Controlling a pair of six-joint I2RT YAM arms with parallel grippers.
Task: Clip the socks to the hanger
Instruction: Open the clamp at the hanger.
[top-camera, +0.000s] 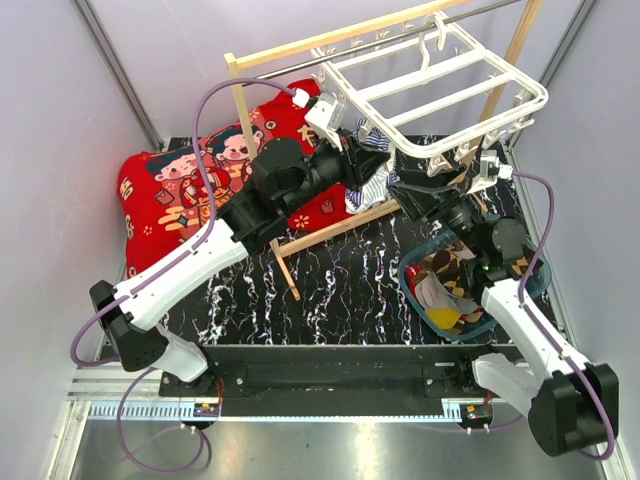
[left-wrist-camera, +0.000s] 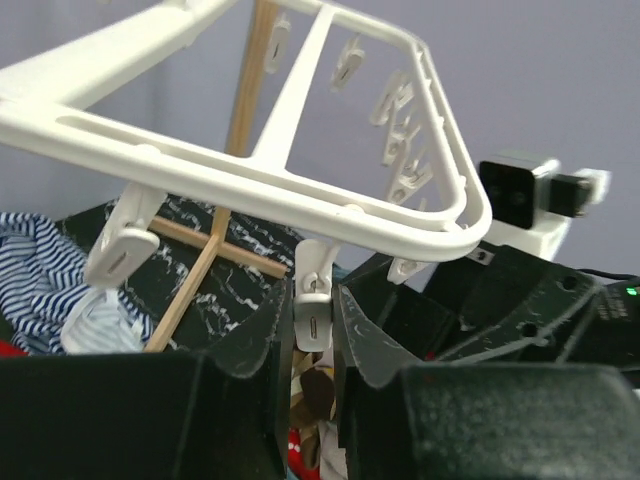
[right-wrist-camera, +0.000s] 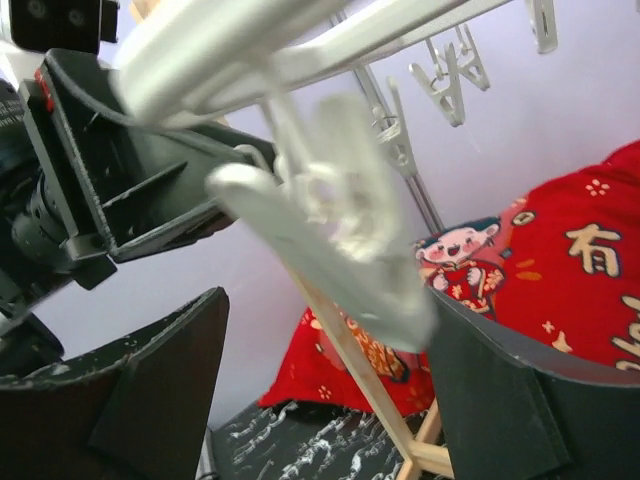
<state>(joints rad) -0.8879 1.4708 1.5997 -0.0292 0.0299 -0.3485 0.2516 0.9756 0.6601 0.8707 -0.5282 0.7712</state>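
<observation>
**Status.** No sock shows on the hanger (left-wrist-camera: 250, 190). The clip pegs in view in both wrist views hang bare. The socks (top-camera: 452, 285), the diamond-checkered ones among them, lie heaped in the blue basket (top-camera: 405, 280) at the right of the table, just beside the right arm. Treat the task as near its start: every sock you can see is yet to be clipped.

**Left gripper** (left-wrist-camera: 313, 305). It is closed down narrow on one clip peg (left-wrist-camera: 312, 335) that dangles from the near rail of the hanger. A finger presses against each side of that peg. You cannot tell from the pictures whether the peg's mouth is forced open.

**Right gripper** (right-wrist-camera: 325, 310). Its fingers (right-wrist-camera: 160, 400) stand wide apart and nothing lies between them. A blurred peg hangs just in front of the camera. This gripper is raised under the hanger frame, close opposite the left one.

**Remaining work, as judged.**
1. Fetch one sock from the basket with the free gripper.
2. Bring its cuff up to the peg held by the left gripper.
3. Release the peg onto the fabric.
4. Repeat for each sock left.

**Note.** The striped cloth (left-wrist-camera: 35, 270), the wooden rack (left-wrist-camera: 243, 100) and the red printed cushion (right-wrist-camera: 580, 260) lie behind the hanger and take no part in the task.
</observation>
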